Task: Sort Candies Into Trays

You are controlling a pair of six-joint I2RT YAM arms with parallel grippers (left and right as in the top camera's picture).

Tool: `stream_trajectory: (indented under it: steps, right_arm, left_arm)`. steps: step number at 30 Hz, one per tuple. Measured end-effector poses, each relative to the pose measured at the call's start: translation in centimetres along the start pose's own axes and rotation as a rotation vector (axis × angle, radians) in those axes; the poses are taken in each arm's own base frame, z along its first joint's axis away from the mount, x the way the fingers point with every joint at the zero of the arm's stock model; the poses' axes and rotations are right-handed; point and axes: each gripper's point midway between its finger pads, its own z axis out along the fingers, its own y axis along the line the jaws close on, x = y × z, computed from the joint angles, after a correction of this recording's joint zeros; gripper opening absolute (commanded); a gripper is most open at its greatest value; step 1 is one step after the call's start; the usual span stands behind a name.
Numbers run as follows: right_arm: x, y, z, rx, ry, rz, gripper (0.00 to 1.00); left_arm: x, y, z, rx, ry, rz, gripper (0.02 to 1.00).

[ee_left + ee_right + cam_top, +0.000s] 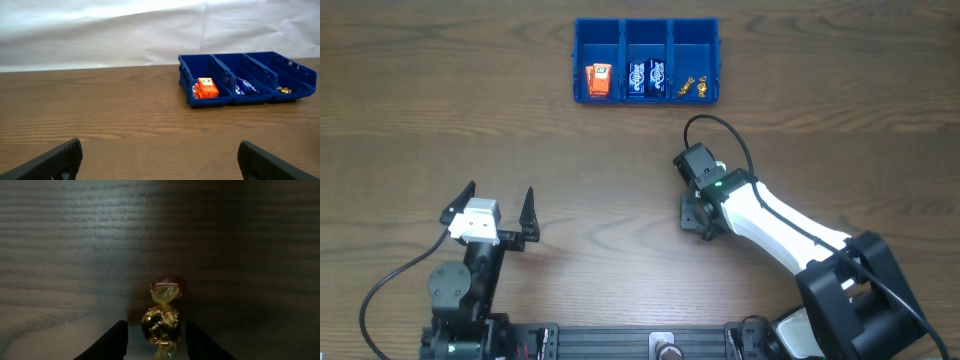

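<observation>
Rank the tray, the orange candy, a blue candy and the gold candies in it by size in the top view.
Largest: the tray.
Next: the orange candy and each blue candy, about alike, so unranked.
Smallest: the gold candies.

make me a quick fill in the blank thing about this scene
The blue tray has ___ compartments.
The orange candy lies in its ___ compartment.
The candy on the table between the right pincer's fingers has a ___ wrapper.
Missing words: three; left; gold.
</observation>
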Motion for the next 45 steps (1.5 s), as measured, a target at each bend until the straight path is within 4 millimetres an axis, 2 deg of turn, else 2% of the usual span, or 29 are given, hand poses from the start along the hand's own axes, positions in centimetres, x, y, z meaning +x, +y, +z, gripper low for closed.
stream_trajectory:
  steps: [11,18,25,28,30,33,35,36,38,39,41,42,44,45]
  right_arm:
    - [-0.4,0.0,0.5,0.005,-0.014,0.013,0.305]
    - [-1.0,0.2,0.6,0.004,-0.038,0.020,0.137]
    - [-1.0,0.2,0.5,0.003,-0.038,0.020,0.119]
    - [-0.6,-0.2,-0.2,0.012,-0.031,0.019,0.119]
    - [-1.5,-0.3,-2.1,0.014,-0.074,0.024,0.117]
    - [-5.2,0.2,-6.1,-0.010,-0.189,0.035,0.115]
    - [-10.8,0.6,-11.2,-0.037,-0.343,0.055,0.112]
    - [-13.0,0.4,-13.2,-0.034,-0.392,0.062,0.110]
    - [-16.8,0.4,-16.1,-0.033,-0.477,0.045,0.108]
    - [-21.2,0.2,-18.7,-0.030,-0.565,0.068,0.108]
    - [-23.8,-0.1,-19.2,0.001,-0.570,0.054,0.108]
    - [-26.2,0.3,-19.5,0.002,-0.601,0.048,0.108]
    - [-29.7,0.8,-18.7,0.015,-0.621,0.037,0.108]
    - [-30.6,1.0,-18.0,0.019,-0.616,0.033,0.110]
  left_arm:
    - [0.0,0.0,0.0,0.000,0.000,0.000,0.998]
    - [0.0,0.0,0.0,0.000,0.000,0.000,0.998]
    - [0.0,0.0,0.0,0.000,0.000,0.000,0.998]
    - [0.0,0.0,0.0,0.000,0.000,0.000,0.996]
    - [0.0,0.0,0.0,0.000,0.000,0.000,0.998]
    - [0.0,0.0,0.0,0.000,0.000,0.000,0.998]
    - [0.0,0.0,0.0,0.000,0.000,0.000,0.998]
    - [0.0,0.0,0.0,0.000,0.001,0.000,0.998]
    - [0.0,0.0,0.0,0.000,0.000,0.000,0.998]
    - [0.0,0.0,0.0,0.000,0.000,0.000,0.998]
    - [0.0,0.0,0.0,0.000,0.000,0.000,0.998]
    - [0.0,0.0,0.0,0.000,0.000,0.000,0.998]
    - [0.0,0.0,0.0,0.000,0.001,0.000,0.998]
    - [0.0,0.0,0.0,0.000,0.000,0.000,0.996]
